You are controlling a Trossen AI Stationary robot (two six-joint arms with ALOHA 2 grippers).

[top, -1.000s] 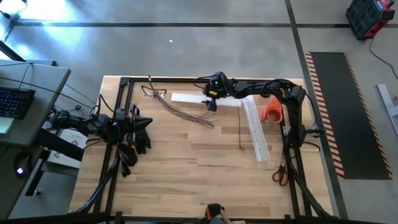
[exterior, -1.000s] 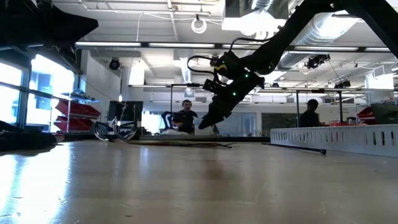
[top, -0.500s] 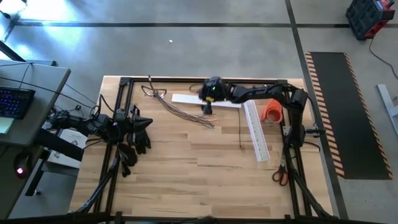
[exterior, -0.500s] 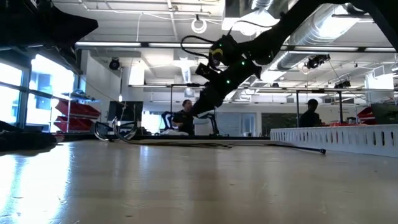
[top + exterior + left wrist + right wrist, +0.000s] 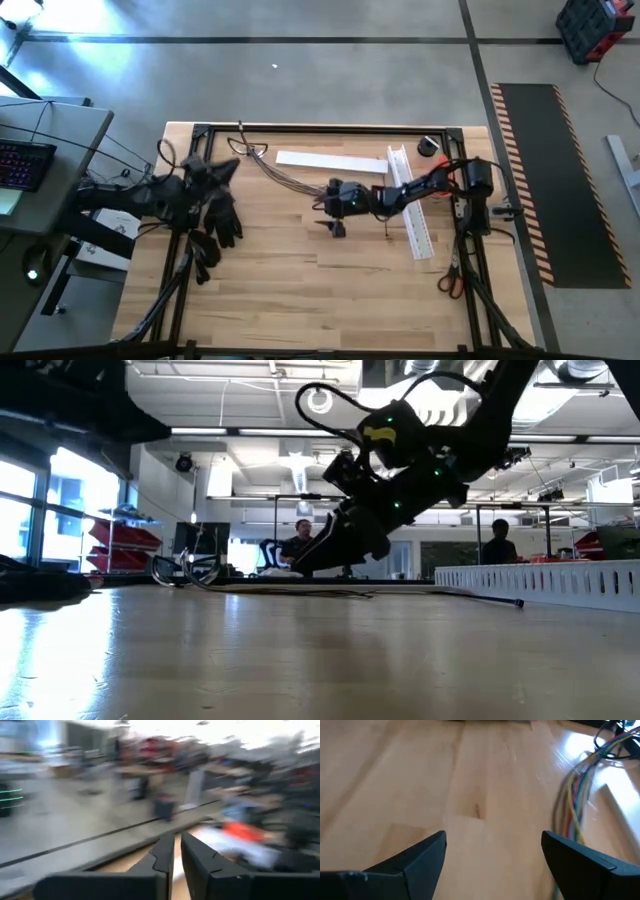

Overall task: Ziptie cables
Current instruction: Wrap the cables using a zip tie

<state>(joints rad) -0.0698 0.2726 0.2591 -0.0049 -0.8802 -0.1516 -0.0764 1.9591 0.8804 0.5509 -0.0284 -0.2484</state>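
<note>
The cables (image 5: 290,178) lie as a loose fan of thin wires on the far left part of the table; their coloured strands (image 5: 575,805) show in the right wrist view. The ziptie (image 5: 387,226), a thin dark strip, lies flat beside the white channel and also shows in the low view (image 5: 492,598). My right gripper (image 5: 327,212) hangs open just above the wood (image 5: 492,837), beside the near end of the cables and touching nothing. My left gripper (image 5: 233,166) is raised at the table's left side, fingers shut (image 5: 174,855) on nothing.
A slotted white channel (image 5: 415,215) lies right of the ziptie and a flat white strip (image 5: 320,160) at the far side. Clear safety glasses (image 5: 247,150) sit by the cables' far end. Black gloves (image 5: 222,222) lie at the left, scissors (image 5: 450,280) at the right edge. People stand in the room behind.
My right gripper has swung from above the flat white strip at the far edge toward the near side, and now hangs low over the wood beside the cables' near end. My left gripper has moved toward the far edge.
</note>
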